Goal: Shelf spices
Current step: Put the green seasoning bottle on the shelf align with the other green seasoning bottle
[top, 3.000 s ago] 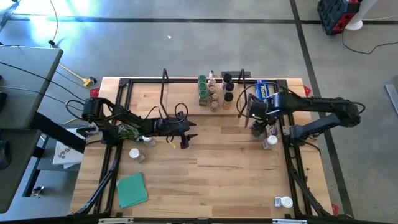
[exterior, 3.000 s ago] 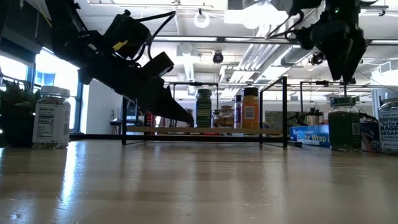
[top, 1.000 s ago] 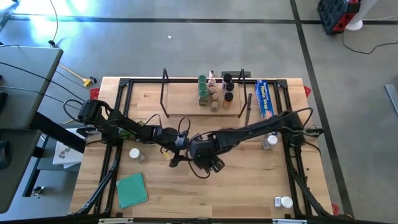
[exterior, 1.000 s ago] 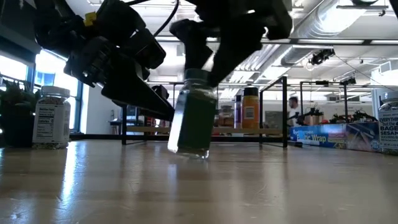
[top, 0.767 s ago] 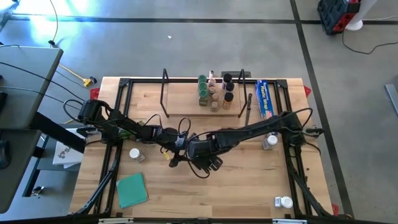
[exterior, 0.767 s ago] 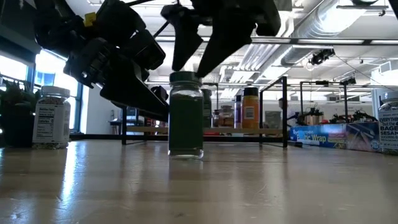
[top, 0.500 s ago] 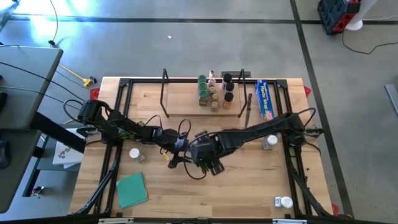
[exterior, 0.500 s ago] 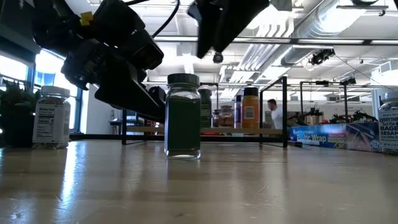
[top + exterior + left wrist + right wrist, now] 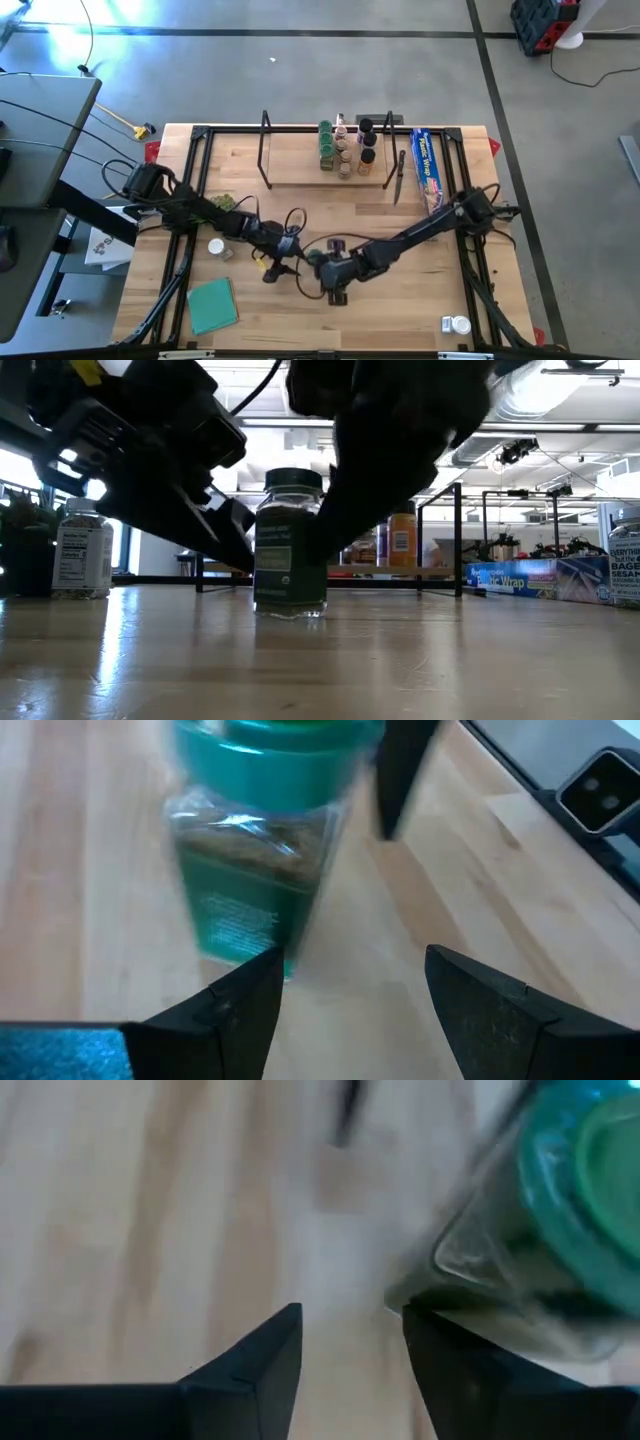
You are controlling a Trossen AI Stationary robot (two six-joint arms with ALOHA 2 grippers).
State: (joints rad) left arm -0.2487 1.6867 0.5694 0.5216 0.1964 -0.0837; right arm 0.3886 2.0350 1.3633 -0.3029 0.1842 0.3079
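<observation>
A spice jar (image 9: 290, 545) with a green lid and a dark green fill stands upright on its base at the table's middle (image 9: 313, 259). My left gripper (image 9: 274, 268) is open. The jar (image 9: 265, 850) stands just ahead of its fingers, off to one side of the gap. My right gripper (image 9: 336, 285) is open too, low beside the jar, which (image 9: 520, 1230) lies outside one finger. The shelf (image 9: 300, 172) stands at the far side, with several spices (image 9: 345, 150) on its board. My right gripper comes slanting down from the table's right. The outer side of one finger (image 9: 440, 1340) is close against the jar's lower glass wall (image 9: 455, 1275). Whether it touches the jar I cannot tell. Nothing is between the fingers.
A white-lidded jar (image 9: 216, 246) and a flat teal square (image 9: 212, 305) lie on the near left. Another jar (image 9: 455, 324) lies at the near right. A blue wrap box (image 9: 428, 160) sits right of the shelf. Black frame rails (image 9: 185, 250) run along both table sides.
My right gripper has set the tilted green-lidded jar upright on the table and let go. It then rose, rolled, and came down beside the jar toward the near edge. The jar has turned about, label now facing the near edge. My left gripper has edged toward the jar.
</observation>
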